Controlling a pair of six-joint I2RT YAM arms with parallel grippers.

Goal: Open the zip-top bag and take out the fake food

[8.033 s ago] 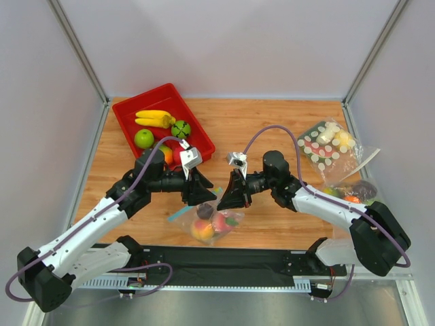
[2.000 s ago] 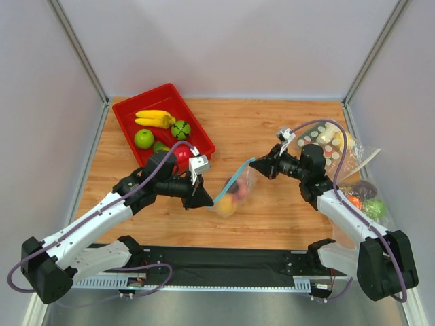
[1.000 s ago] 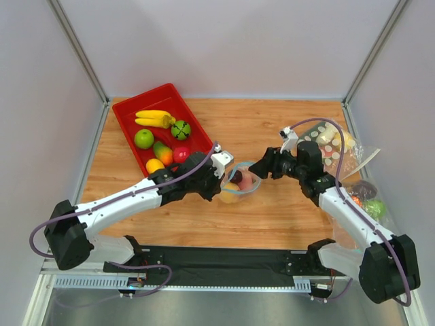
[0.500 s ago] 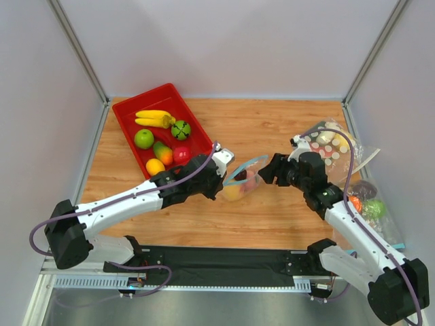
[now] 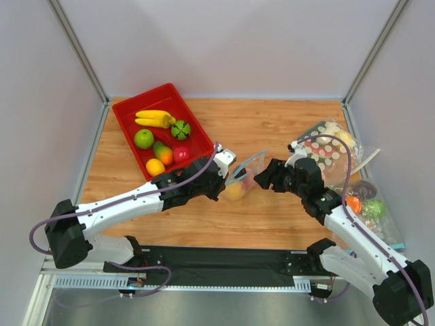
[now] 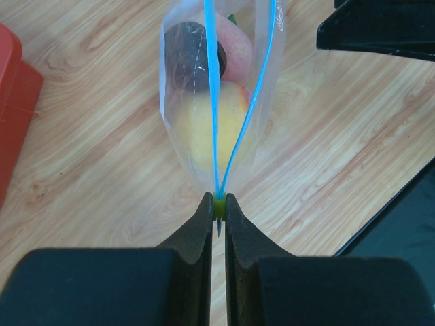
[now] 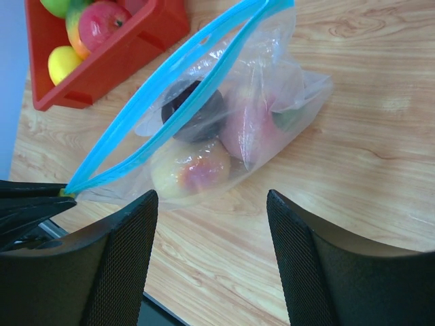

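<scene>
My left gripper is closed tight on one end of the blue zip strip of the zip-top bag. From that pinched end the two halves of the strip run apart, so the mouth is open. My right gripper has its fingers spread wide with nothing between them. It hangs just beside the other side of the bag.

The bag is near the middle of the table, between my two grippers. Beyond it, bare wood runs to the back wall. The near right corner of the red tray is close to my left arm. On my right the bigger crinkly bag lies against the table edge, close to my right arm.

All three pieces of fake food are inside the zip-top bag: the dark purple fruit at the strip, the pink fruit beside it, and the yellow-orange fruit lower down. In the tray lie bananas, a green apple and some other small fruits.
</scene>
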